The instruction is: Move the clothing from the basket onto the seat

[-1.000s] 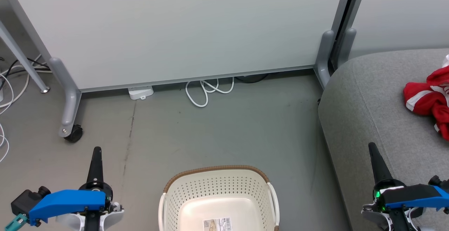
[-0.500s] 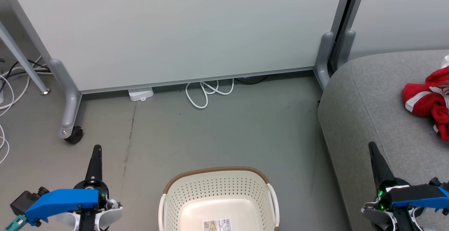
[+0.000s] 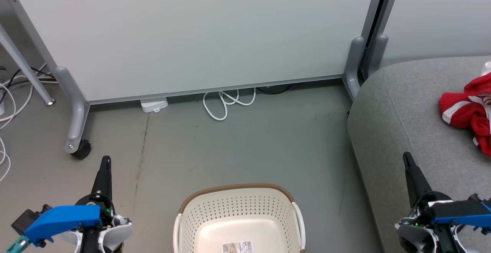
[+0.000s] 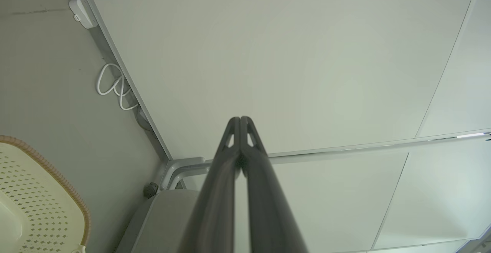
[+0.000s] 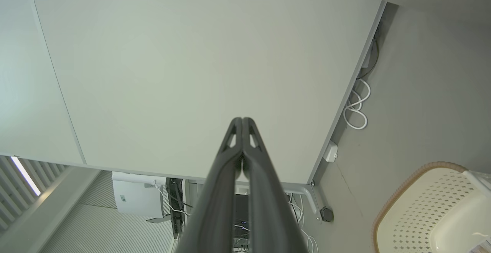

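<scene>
Red clothing (image 3: 470, 109) with white stripes lies bunched on the grey seat (image 3: 406, 107) at the right edge of the head view. The cream basket (image 3: 238, 207) with a brown rim stands on the floor at bottom centre, holding only a paper label (image 3: 238, 247); it also shows as basket (image 4: 34, 191) and basket (image 5: 429, 203) in the wrist views. My left gripper (image 3: 105, 159) is shut and points up at the lower left, left of the basket. My right gripper (image 3: 406, 156) is shut over the seat's front part. Both shut pairs of fingers show as left gripper (image 4: 240, 119) and right gripper (image 5: 242, 120).
A pale wheeled partition panel (image 3: 191, 34) stands across the back, with a grey leg and caster (image 3: 78, 145) at the left. A coiled white cable (image 3: 226, 101) and a small white box (image 3: 154, 103) lie at its foot. More cables (image 3: 7, 99) lie at far left.
Both grippers have risen slightly higher in the head view, and the scene has drifted a little, so the camera moved. The clothing and the basket stay where they were.
</scene>
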Available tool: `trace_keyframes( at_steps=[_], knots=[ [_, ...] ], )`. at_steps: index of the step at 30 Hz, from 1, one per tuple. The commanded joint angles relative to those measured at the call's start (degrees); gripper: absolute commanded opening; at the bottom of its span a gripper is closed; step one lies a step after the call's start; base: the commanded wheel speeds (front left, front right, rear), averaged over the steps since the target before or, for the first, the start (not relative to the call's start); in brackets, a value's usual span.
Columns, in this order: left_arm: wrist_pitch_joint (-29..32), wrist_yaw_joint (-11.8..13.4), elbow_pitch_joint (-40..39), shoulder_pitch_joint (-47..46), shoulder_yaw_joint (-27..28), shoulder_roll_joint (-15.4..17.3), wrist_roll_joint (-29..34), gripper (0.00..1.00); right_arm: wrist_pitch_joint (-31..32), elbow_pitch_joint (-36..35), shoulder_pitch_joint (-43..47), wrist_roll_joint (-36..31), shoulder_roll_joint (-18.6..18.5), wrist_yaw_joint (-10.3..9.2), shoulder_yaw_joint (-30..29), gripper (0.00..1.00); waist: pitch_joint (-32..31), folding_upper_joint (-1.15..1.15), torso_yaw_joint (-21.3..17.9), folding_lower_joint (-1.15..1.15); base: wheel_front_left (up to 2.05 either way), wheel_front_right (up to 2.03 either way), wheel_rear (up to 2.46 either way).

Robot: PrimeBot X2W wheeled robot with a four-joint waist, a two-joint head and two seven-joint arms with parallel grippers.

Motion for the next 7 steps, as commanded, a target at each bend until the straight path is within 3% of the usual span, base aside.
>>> trace_keyframes(
  at_steps=[1,7],
  knots=[
    [0.34,0.06,-0.44,-0.91,0.26,0.11,-1.22,0.0,0.34,-0.26,-0.53,1.3,-0.09,0.02,-0.23,0.0,-0.04,0.0,0.0,0.0,0.0,0.0,0.0],
    [1.01,0.09,-0.51,-1.0,0.42,0.1,-3.76,0.0,1.01,-0.22,-0.7,3.83,-0.09,0.02,-0.34,0.0,-0.19,0.0,-0.02,0.0,0.0,0.0,0.0]
  ],
)
